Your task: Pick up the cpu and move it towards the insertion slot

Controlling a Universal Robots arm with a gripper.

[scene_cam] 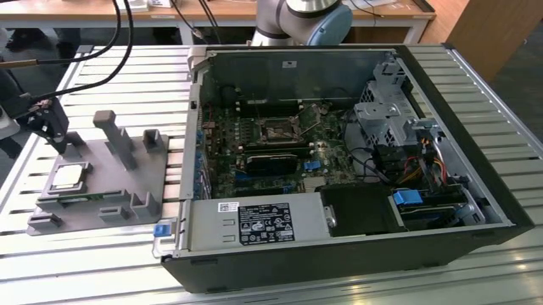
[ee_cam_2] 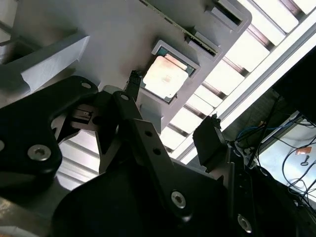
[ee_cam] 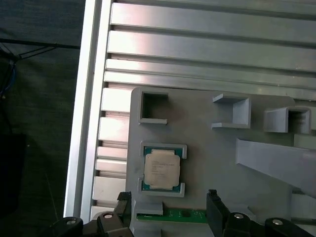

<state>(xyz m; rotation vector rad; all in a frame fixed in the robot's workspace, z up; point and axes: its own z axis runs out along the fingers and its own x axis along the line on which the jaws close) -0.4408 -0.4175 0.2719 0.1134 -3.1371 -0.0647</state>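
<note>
You have one cpu (scene_cam: 70, 177), lying flat in its square pocket on the single grey fixture (scene_cam: 114, 184). The one insertion slot (scene_cam: 278, 130) is well apart from it, inside the open computer case (scene_cam: 339, 267) on the exterior view's right. The jaws hang near the cpu without touching it, spread apart and holding nothing. In the first wrist view their two fingertips (ee_cam: 213, 200) stand either side of the pocket's end. One green memory stick (ee_cam: 173, 215) lies just beside the cpu. The fixture sits close to the counter (scene_cam: 85, 273) edge and just beside the case wall, with bare slats open nearer the camera
</note>
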